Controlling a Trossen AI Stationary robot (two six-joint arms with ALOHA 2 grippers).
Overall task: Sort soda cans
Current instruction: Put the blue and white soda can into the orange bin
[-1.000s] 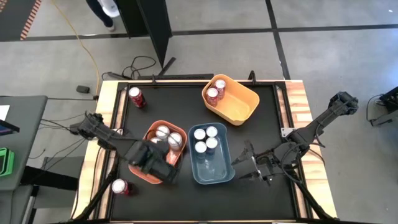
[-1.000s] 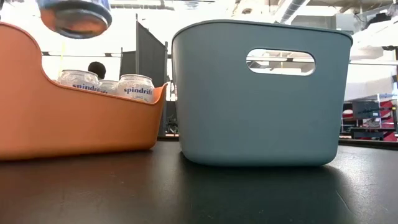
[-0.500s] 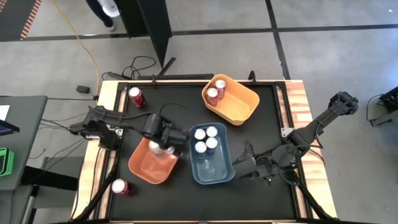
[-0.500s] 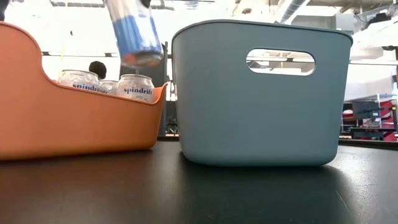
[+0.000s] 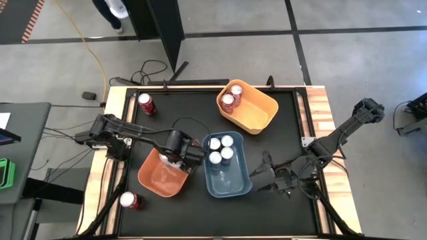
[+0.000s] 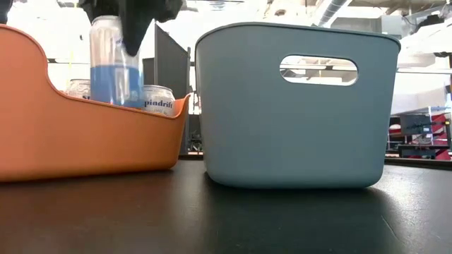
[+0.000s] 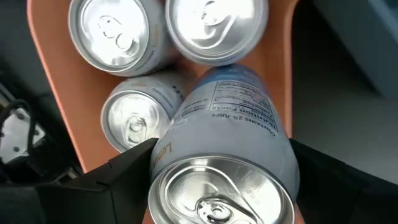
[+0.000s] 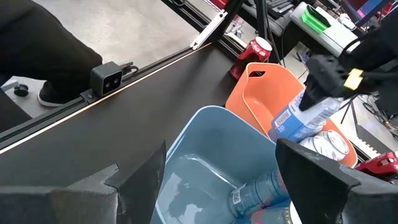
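Observation:
My left gripper (image 5: 179, 149) hangs over the far end of the orange bin (image 5: 159, 180), shut on a silver-and-blue soda can (image 6: 113, 63). Three silver-topped cans (image 7: 127, 121) stand in that bin right below it. The blue bin (image 5: 230, 180) beside it holds several cans (image 5: 221, 148) at its far end. Two red cans (image 5: 231, 97) stand in the yellow-orange bin (image 5: 257, 113). One red can (image 5: 145, 104) stands on the table at the far left, and another (image 5: 130, 200) lies at the near left. My right gripper (image 5: 257, 179) waits open, right of the blue bin. My left gripper pinches the can's side wall just under its top rim (image 7: 163, 155) between the two fingers (image 7: 127, 171). They come from above, pointing down. The can hangs upright, and its lower end dips behind the orange bin's wall (image 6: 106, 134), so whether it stands on anything stays hidden.
The three bins crowd the table's middle and far side. Bare black tabletop (image 5: 280, 143) lies right of the blue bin and along the near edge. A dark panel (image 5: 163, 33) and cables stand beyond the far edge.
My left gripper has carried the can from over the orange bin's near end toward the far edge and the blue bin, then sunk toward the cans standing there. The can was tilted and now hangs upright, lower than before.

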